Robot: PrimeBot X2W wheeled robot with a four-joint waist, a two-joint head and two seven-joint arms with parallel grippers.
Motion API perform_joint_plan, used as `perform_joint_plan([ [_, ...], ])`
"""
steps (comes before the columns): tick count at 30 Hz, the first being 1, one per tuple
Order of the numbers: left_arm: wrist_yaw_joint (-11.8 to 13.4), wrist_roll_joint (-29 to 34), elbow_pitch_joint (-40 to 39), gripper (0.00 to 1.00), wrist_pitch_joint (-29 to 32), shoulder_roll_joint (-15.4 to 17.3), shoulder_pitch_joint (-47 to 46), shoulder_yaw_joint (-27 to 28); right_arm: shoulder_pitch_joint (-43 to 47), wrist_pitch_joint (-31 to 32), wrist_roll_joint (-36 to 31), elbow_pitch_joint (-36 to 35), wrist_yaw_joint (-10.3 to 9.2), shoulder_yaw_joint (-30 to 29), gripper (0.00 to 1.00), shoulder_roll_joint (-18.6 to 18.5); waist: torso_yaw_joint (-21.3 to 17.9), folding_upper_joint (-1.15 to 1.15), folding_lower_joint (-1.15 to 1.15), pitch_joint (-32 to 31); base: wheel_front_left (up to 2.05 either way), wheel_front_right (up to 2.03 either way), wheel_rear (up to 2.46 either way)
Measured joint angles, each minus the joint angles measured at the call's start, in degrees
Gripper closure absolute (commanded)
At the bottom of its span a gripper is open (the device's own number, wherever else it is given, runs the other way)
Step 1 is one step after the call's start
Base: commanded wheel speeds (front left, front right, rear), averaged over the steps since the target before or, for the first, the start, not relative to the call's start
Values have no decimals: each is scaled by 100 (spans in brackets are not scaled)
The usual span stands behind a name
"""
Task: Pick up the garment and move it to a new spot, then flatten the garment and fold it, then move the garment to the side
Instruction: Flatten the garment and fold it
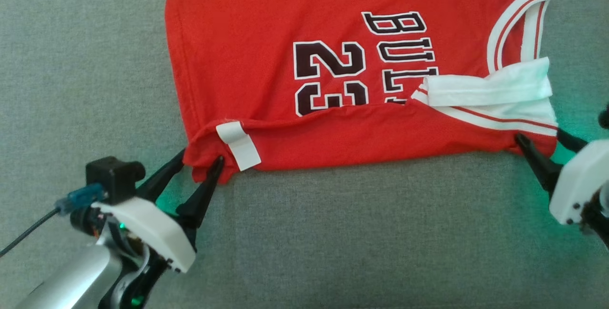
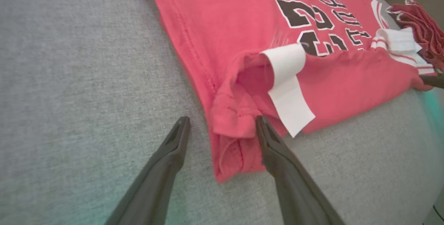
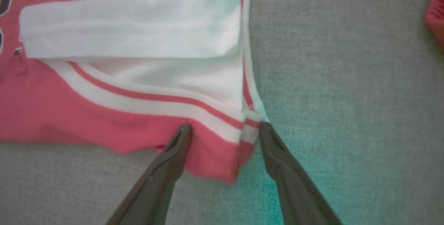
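1. Grey cloth surface (image 1: 333,233): it is spreading under everything in the head view and is carrying a faint green glow beside each gripper.
2. Red jersey (image 1: 266,37): it is lying flat on the grey cloth surface, taking up the upper middle of the head view. Its near edge is folded over away from the robot, and the fold is running from one gripper across to the other.
3. Left gripper (image 1: 201,156): it is standing released, its two dark fingers spread wide at the jersey's near-left corner. In the left wrist view (image 2: 222,118) the rumpled corner is sitting between the fingers. One finger is touching the cloth's edge and the other is resting apart from it on the grey surface, so nothing is being pinched.
4. Right gripper (image 1: 540,135): it is likewise standing released at the near-right corner. In the right wrist view (image 3: 225,124) one finger is lying over the red cloth and the other is sitting just outside the striped white trim, with the corner loose between them.
5. White sleeve (image 1: 490,90): it is lying folded across the jersey's right end, above the red-striped trim.
6. Black number 23 (image 1: 328,78): it is showing sideways at mid-chest, its lower part covered by the fold.
7. Second red cloth (image 2: 419,24): it is lying bunched beyond the jersey's far end in the left wrist view.
8. White label (image 1: 238,144): it is hanging over the folded edge, just beside the left gripper.
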Motion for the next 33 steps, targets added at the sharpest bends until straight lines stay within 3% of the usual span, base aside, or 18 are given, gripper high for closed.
perform_joint_plan([
  [12,-199,99,399,0,120,-182,-312,-190,-287,-85,26,319,0,335,0,-73,-41,0,0,-42,0,0,0],
  [13,-202,98,426,25,122,-205,-318,-193,-298,-85,55,342,0,350,0,-81,-43,0,0,-44,0,0,0],
  [14,-208,98,457,87,136,-237,-326,-199,-308,-83,77,372,0,369,0,-96,-46,0,0,-49,0,0,0],
  [15,-254,97,508,100,137,-266,-343,-212,-318,-85,104,414,0,385,13,-107,-50,0,0,-54,0,0,0],
  [16,-297,90,559,100,164,-278,-359,-245,-326,-86,124,445,0,417,52,-121,-56,0,0,-59,0,0,0],
  [17,-339,80,597,100,188,-280,-371,-270,-328,-111,165,476,0,431,100,-125,-61,0,0,-64,0,0,0],
  [25,-779,-737,465,100,627,-81,-347,-222,-312,19,973,645,1,453,100,-396,-41,0,0,-269,0,0,0],
  [33,-818,-1408,-450,100,1053,517,93,-88,345,840,2038,46,1,83,100,-1216,10,0,0,-547,0,0,0],
])
